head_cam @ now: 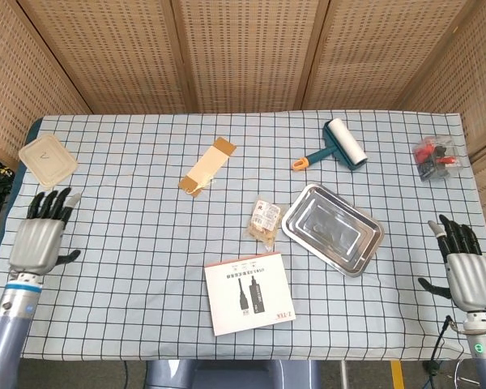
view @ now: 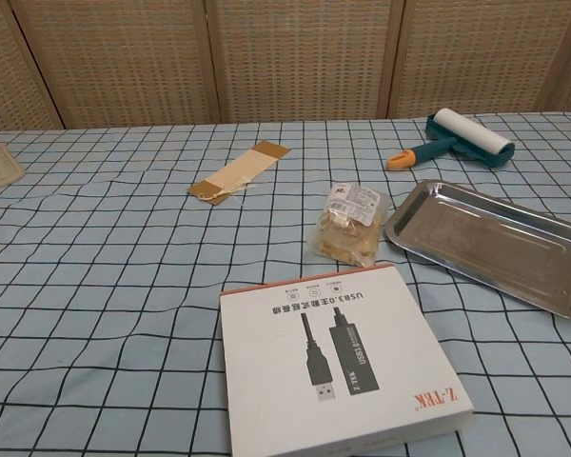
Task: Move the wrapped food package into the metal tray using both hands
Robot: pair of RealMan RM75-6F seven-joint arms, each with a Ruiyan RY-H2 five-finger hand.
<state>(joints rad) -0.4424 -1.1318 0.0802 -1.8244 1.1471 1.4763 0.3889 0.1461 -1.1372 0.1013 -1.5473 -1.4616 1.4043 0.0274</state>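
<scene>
Two silver-grey metal hands with black fingers: left hand [head_cam: 37, 240] at eight o'clock, with a blue-ringed wrist and grey forearm; right hand [head_cam: 464, 272] at four o'clock, above a green-lit wrist.

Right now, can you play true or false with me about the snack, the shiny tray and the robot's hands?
1. The wrapped food package lies inside the metal tray. False: it lies on the cloth just left of the tray.
2. The left hand holds nothing. True.
3. The right hand grips the lint roller. False: it is open near the table's right edge, far from the roller.
4. The tray holds nothing. True.
5. The white box lies nearer the robot than the package. True.
</scene>
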